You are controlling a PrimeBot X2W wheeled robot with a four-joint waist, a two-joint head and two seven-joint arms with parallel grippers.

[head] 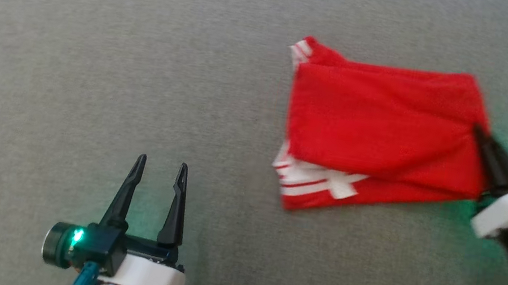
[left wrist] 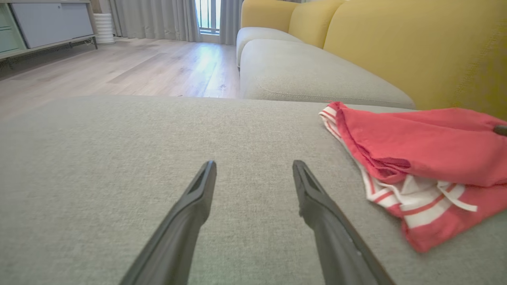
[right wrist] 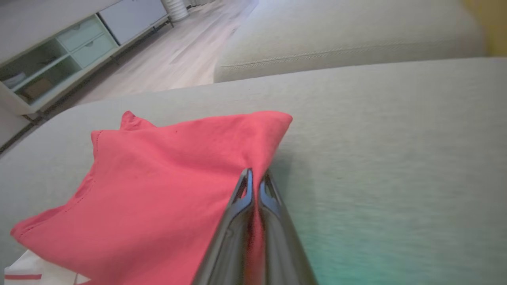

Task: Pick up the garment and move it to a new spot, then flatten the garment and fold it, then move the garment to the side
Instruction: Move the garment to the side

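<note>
Red cloth with a white-striped band, the garment (head: 383, 132) lies folded over on itself on the grey cushion (head: 97, 36), to the right of the middle. The striped band (head: 309, 179) peeks out from under the top layer along the near left corner. The right gripper (head: 479, 130) is pinched tight on the garment's right edge. From its wrist camera the two fingers meet with a ridge of red fabric caught between them, and the cloth tents up slightly toward the pinch.

It looks to me like the folding is done and the step now is carrying the bundle off to the side. To do that well, the pinch ought to take in every layer. I cannot tell from here whether the bottom layer is caught. A low, slow pull to the right, barely off the cushion, should keep the top flap from peeling back. A high or quick lift would likely let the fold fall open at the loose left side.

The left gripper (head: 163, 163) hangs spread wide and empty over bare cushion, nearer and well to the left of the garment. It is out of the path and could steady the striped end if that starts to trail.
</note>
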